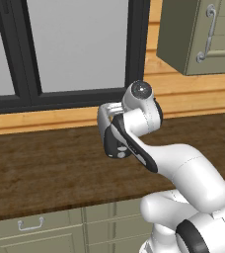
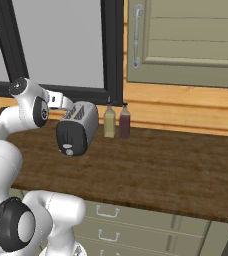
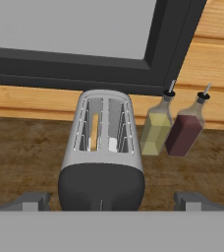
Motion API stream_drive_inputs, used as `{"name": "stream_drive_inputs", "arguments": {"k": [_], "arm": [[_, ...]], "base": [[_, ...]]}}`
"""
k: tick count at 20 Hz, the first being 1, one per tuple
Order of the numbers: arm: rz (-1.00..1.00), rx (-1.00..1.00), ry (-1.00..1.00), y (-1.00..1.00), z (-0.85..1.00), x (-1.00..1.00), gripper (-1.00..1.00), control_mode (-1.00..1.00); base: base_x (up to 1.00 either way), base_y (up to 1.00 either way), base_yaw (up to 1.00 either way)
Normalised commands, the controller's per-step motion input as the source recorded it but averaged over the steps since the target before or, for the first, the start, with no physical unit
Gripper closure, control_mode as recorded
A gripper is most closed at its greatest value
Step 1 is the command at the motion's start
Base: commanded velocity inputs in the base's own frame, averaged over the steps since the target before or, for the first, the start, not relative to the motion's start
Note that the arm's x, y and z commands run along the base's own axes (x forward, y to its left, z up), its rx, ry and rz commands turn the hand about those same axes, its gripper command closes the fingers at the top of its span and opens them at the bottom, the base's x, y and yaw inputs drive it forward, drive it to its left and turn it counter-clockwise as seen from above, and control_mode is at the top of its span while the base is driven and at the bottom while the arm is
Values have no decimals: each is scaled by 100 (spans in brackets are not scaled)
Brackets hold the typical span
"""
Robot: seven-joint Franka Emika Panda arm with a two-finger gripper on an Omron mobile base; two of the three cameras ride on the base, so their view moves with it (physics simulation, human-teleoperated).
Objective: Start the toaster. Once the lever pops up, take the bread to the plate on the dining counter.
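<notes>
Between our claw's spread, empty fingers sits the toaster, its black end face toward us and the lever low on that face. Ahead of the claw, the bread stands in the left slot. Two bottles stand just right of the toaster.

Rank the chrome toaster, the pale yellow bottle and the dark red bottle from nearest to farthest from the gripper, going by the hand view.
1. Chrome two-slot toaster: directly ahead of the open gripper.
2. Pale yellow bottle: behind the toaster, to its right.
3. Dark red bottle: farther right, beside the yellow one by the window frame.
</notes>
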Motion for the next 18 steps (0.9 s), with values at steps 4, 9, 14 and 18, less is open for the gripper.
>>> {"name": "stream_drive_inputs", "arguments": {"k": [4,9,14,18], "arm": [[0,0,0,0,0,0,-100,-100],[0,0,0,0,0,0,-100,-100],[0,0,0,0,0,0,-100,-100],[0,0,0,0,0,0,-100,-100]], "base": [[0,0,0],[0,0,0],[0,0,0],[0,0,0]]}}
